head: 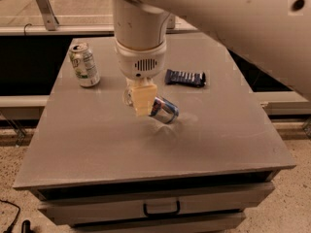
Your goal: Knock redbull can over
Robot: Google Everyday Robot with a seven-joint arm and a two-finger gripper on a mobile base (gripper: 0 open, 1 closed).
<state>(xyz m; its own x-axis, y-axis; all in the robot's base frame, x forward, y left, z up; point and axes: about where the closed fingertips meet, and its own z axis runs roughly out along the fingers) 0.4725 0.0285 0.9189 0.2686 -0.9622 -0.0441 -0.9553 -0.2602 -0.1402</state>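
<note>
Gripper (137,105) low over mid counter (97,149), against the tipped redbull can (165,110); can't tell whether it's clenched or released.

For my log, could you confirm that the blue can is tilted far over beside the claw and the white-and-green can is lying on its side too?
Not quite: the camera view shows the white-and-green can standing upright near the table's back edge. The blue can is indeed tilted far over beside the claw.
</note>
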